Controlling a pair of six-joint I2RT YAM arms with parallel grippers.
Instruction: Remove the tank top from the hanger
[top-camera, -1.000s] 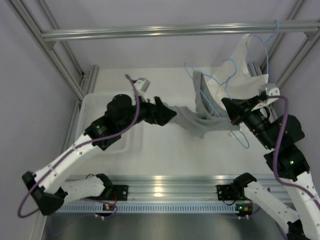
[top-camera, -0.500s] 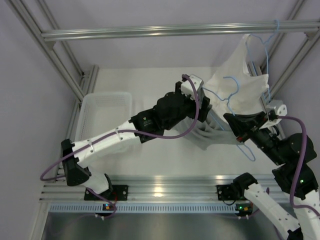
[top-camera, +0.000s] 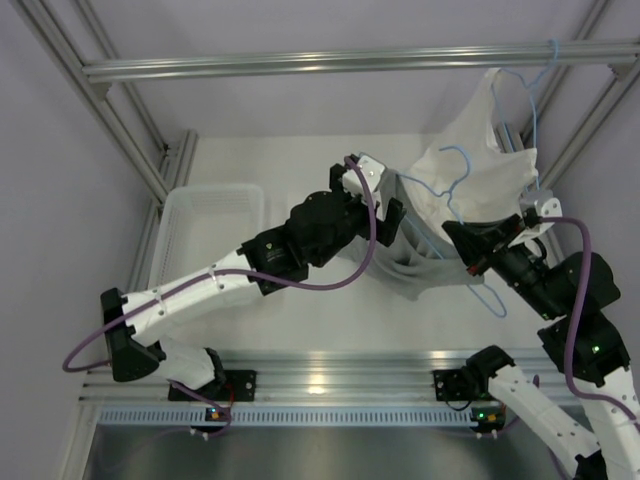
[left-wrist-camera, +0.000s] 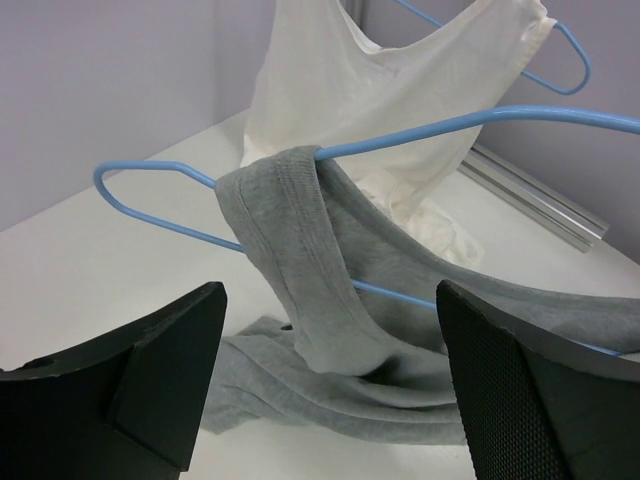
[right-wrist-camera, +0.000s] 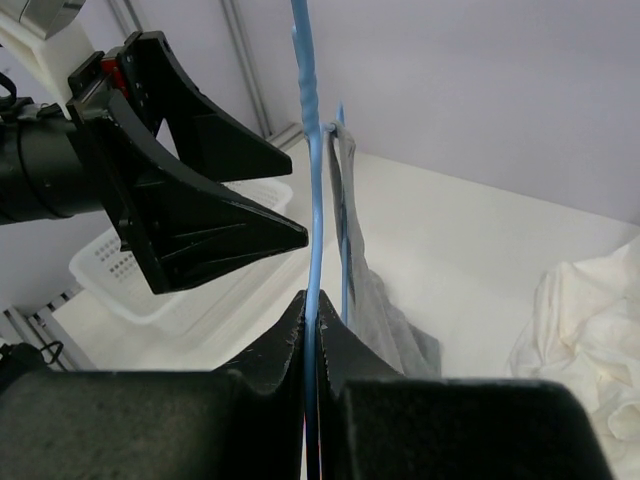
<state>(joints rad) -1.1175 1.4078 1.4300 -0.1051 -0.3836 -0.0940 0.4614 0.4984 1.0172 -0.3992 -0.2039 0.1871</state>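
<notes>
One hanger (right-wrist-camera: 313, 230) — pinched tight by right fingers (right-wrist-camera: 270, 370), left fingers (left-wrist-camera: 150, 380) spread wide near tank top (left-wrist-camera: 330, 300).

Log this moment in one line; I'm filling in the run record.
left gripper: open, facing tank top | right gripper: shut on hanger | tank top: strap looped over hanger | task: not done

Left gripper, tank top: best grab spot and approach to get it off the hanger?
Take the tank top by its ribbed strap, below where it loops over the hanger wire. The strap hangs as a thick folded band in front of the open left gripper, so come straight in and pinch across it. The right gripper is shut on the hanger, likely steadying the pull.
</notes>
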